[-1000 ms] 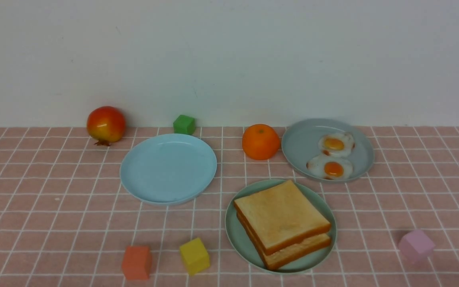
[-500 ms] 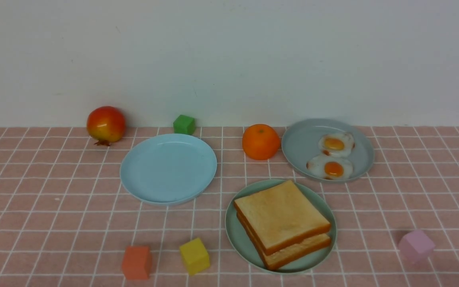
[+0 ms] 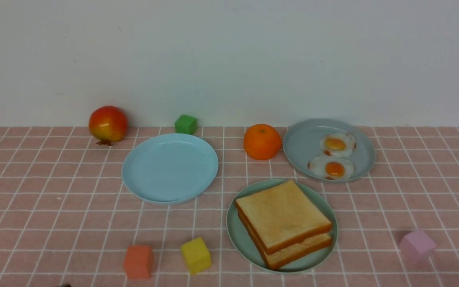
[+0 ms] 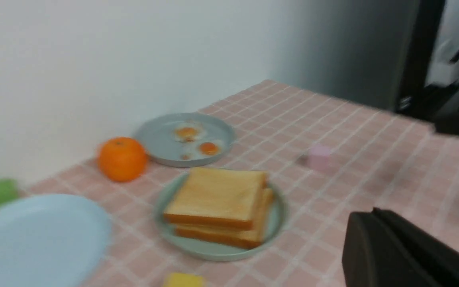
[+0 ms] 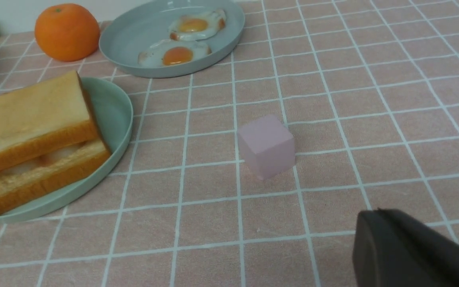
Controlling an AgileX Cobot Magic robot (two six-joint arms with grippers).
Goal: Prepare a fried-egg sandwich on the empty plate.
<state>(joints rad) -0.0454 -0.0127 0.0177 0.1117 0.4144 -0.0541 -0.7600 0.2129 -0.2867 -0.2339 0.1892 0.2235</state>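
The mint-green plate [image 3: 233, 235] at the front right of centre carries two thick toast slices [image 3: 283, 217] stacked one on the other. In the right wrist view something pale white shows between the slices [image 5: 30, 115]. A grey-blue plate [image 3: 305, 139] behind it holds two fried eggs [image 3: 335, 145]. My left gripper [image 4: 367, 217] is shut and empty, back from the plates. Shut and empty too, my right gripper [image 5: 373, 217] hovers near a pink cube [image 5: 267, 145]. The front view shows neither arm clearly.
A bare sky-blue plate [image 3: 169, 167] lies left of centre. An orange [image 3: 262, 141], a red fruit [image 3: 108, 124] and a green cube [image 3: 185, 124] stand along the back. Orange-red [image 3: 138, 261], yellow [image 3: 195, 255] and pink [image 3: 416, 245] cubes sit near the front.
The objects keep their places relative to each other. The whole front picture has shifted slightly to the right, and a small dark tip now shows at its bottom left edge.
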